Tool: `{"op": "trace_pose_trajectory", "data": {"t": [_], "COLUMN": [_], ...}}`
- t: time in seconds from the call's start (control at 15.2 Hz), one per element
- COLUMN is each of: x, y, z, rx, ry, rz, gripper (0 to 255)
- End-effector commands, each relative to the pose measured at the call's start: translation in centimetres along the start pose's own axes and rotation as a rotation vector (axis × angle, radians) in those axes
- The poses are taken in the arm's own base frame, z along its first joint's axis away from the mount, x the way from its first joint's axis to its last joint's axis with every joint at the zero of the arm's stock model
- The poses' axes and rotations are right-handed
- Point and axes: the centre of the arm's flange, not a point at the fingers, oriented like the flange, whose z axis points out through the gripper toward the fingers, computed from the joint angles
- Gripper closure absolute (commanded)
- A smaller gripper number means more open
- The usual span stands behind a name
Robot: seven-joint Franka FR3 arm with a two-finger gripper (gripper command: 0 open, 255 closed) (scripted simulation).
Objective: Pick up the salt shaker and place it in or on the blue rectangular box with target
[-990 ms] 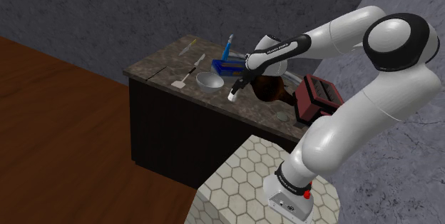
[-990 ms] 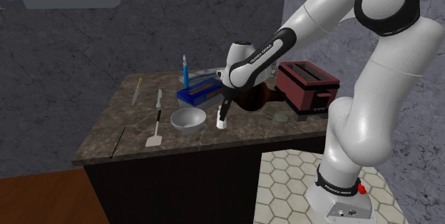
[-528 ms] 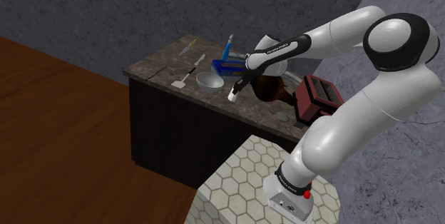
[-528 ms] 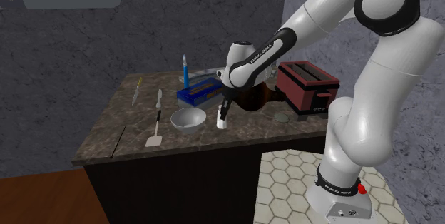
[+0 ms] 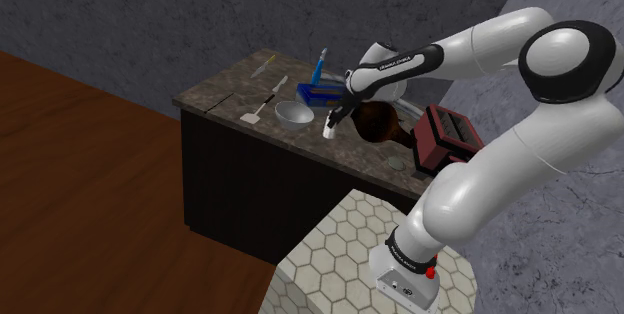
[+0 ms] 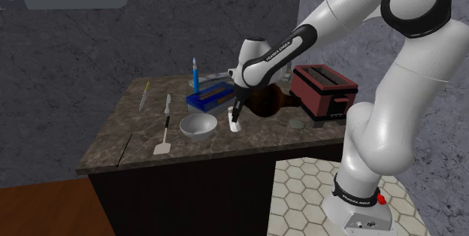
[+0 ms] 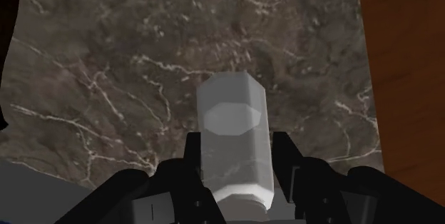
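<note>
Two black fingers of the gripper are clamped on the salt shaker. It hangs between them, low over the marble counter, and I can't tell whether it's clear of the stone. It looks small, light and rigid, with smooth faceted sides that could slip, so pinching opposite flats, as here, seems wise. Its long axis runs along the fingers, free end pointing down at the counter, and a good part of the body pokes past the fingertips. The blue box sits near, just beyond the gripper, further back on the counter.
</note>
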Motion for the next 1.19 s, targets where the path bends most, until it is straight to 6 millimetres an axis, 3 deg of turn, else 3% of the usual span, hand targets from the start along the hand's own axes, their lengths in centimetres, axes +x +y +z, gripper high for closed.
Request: {"op": "trace_pose_trajectory", "data": {"t": [0.0,1.12], "x": [0.1,2.0], "y": [-0.1,0.2], "z": [-1.1,-9.8], "rx": [0.000,0.000], "ry": [0.000,0.000], "rz": [0.000,0.000], "gripper": [255,255]}}
